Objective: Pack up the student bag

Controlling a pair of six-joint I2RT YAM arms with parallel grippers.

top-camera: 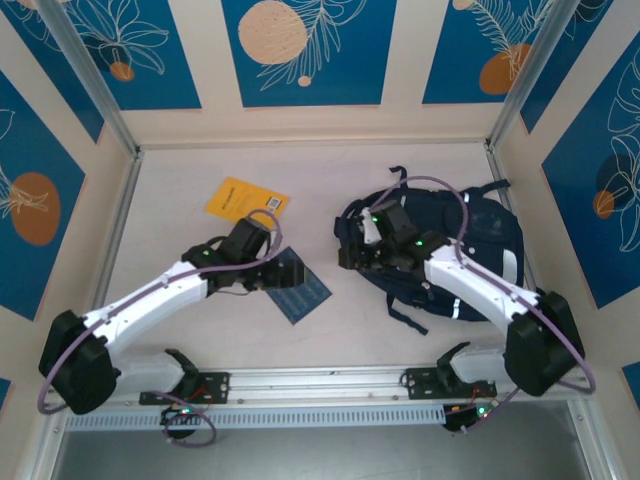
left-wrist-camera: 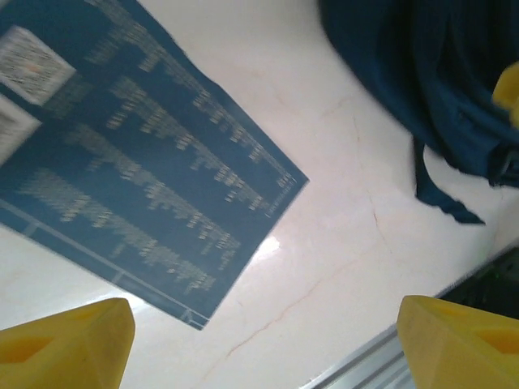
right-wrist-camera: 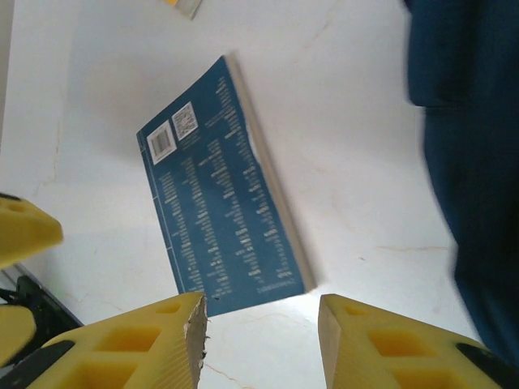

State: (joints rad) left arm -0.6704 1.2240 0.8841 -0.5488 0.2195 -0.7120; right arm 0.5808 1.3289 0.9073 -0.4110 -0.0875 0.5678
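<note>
The student bag [top-camera: 484, 232], a dark navy backpack with white stripes, lies at the right of the table, and its fabric also shows in the left wrist view [left-wrist-camera: 422, 73] and the right wrist view [right-wrist-camera: 478, 162]. A blue book [top-camera: 302, 291] lies flat to its left, back cover up [right-wrist-camera: 219, 194] [left-wrist-camera: 122, 162]. My left gripper [top-camera: 283, 272] hovers over the book's upper edge, wide open and empty [left-wrist-camera: 263, 340]. My right gripper [top-camera: 350, 255] reaches left past the bag's edge toward the book, open with nothing between its fingers [right-wrist-camera: 261, 324].
A yellow book [top-camera: 245, 198] lies flat behind the blue one, its corner in the right wrist view [right-wrist-camera: 185, 5]. A metal rail [top-camera: 320, 382] runs along the near table edge. Walls enclose the table on three sides.
</note>
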